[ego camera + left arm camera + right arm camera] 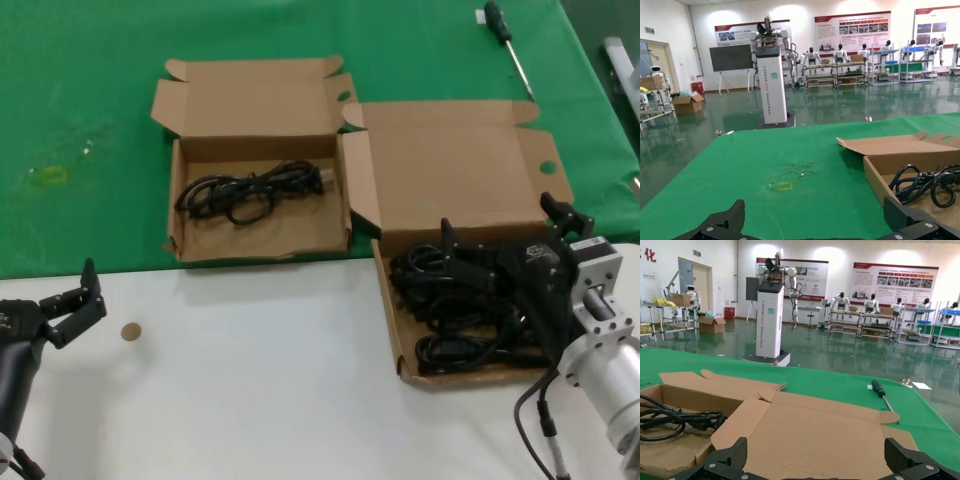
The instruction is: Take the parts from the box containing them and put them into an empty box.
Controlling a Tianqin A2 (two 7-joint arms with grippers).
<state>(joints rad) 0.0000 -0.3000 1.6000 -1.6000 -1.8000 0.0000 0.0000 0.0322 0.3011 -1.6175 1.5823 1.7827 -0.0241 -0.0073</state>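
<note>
The right gripper, at the lower right of the head view, hangs low over the broad-lidded box, its fingers spread wide and closed on nothing. That box sits at the frame's right centre, holding a heap of black coiled cords under the gripper. The white and green worktop fills most of the frame. The narrower-lidded box lies at upper centre left, one cord bundle inside it, its right edge touching the other box's lid flap. The left gripper waits at the lower left, fingers apart and empty. A screwdriver lies at the upper right, a small round brown disc at lower left.
</note>
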